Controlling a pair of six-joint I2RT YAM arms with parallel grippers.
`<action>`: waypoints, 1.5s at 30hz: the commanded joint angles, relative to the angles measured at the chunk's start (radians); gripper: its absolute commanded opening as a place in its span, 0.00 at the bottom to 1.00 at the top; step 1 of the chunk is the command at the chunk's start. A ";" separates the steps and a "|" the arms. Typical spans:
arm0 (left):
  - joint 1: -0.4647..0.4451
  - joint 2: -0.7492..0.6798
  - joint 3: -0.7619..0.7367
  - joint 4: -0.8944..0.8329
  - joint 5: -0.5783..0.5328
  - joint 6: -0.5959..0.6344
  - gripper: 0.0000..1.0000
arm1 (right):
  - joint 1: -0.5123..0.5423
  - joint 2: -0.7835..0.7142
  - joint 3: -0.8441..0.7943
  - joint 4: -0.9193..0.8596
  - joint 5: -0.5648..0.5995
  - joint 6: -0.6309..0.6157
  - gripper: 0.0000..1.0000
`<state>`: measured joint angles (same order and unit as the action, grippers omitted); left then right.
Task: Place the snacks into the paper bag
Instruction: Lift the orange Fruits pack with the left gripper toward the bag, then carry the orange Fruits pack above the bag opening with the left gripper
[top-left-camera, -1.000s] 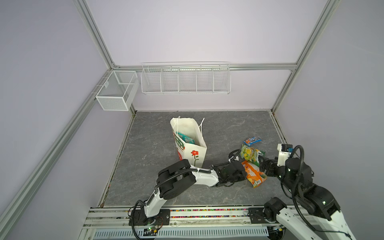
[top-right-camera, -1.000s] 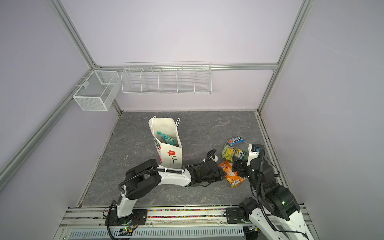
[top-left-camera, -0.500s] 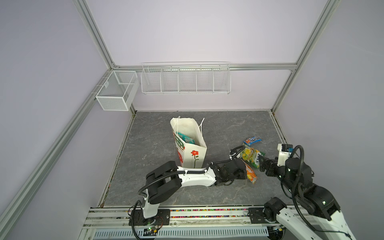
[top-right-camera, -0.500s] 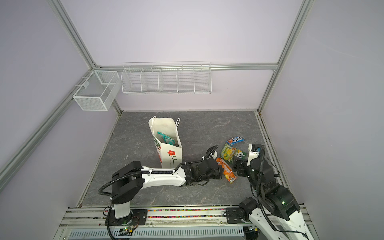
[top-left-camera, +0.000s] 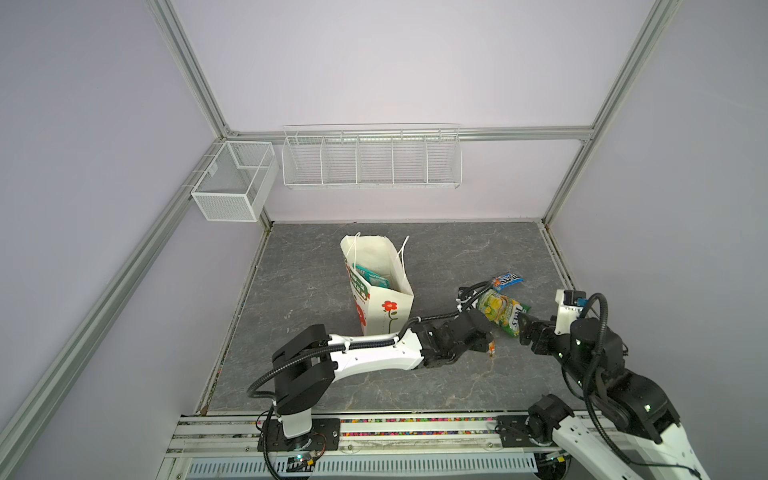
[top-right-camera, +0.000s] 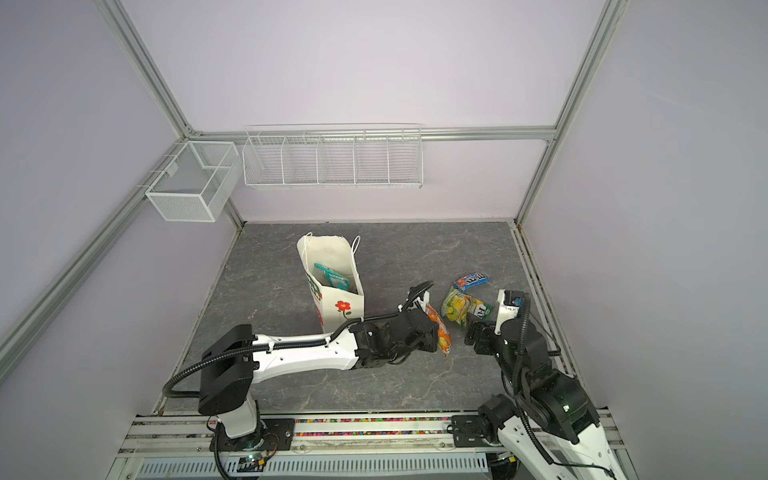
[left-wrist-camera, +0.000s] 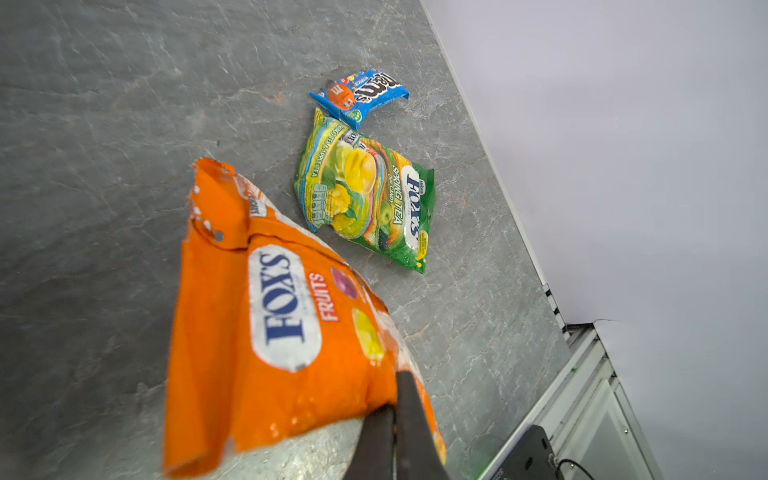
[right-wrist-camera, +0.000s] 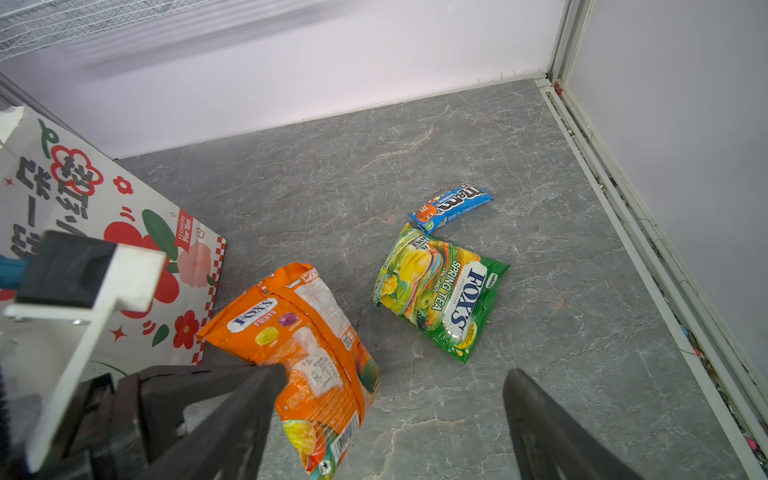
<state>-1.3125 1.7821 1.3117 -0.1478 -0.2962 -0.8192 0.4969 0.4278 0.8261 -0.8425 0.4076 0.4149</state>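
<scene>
In both top views I see my left claw pinching the orange packet to the right of the paper bag, which has a teal packet inside. Left wrist: the jaws are clamped on that packet's edge. Right wrist: my right claw gapes empty, and the green packet and blue packet lie on the worktop.

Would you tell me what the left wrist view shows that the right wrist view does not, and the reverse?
Only the left wrist view: the front edge of the worktop.
Only the right wrist view: the paper bag and the right gripper, jaws open and holding nothing.
Both: the left gripper holding the orange packet, plus the green packet and the blue packet lying flat.
</scene>
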 joint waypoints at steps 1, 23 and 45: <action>-0.007 -0.059 0.057 -0.033 -0.074 0.073 0.00 | -0.007 -0.021 -0.037 -0.007 0.031 0.005 0.89; -0.011 -0.155 0.272 -0.254 -0.285 0.339 0.00 | -0.006 -0.055 -0.065 -0.007 0.036 0.017 0.89; -0.013 -0.231 0.409 -0.326 -0.383 0.563 0.00 | -0.007 -0.064 -0.065 -0.010 0.030 0.022 0.89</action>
<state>-1.3186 1.5955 1.6756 -0.4786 -0.6487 -0.3176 0.4942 0.3775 0.7738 -0.8494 0.4294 0.4198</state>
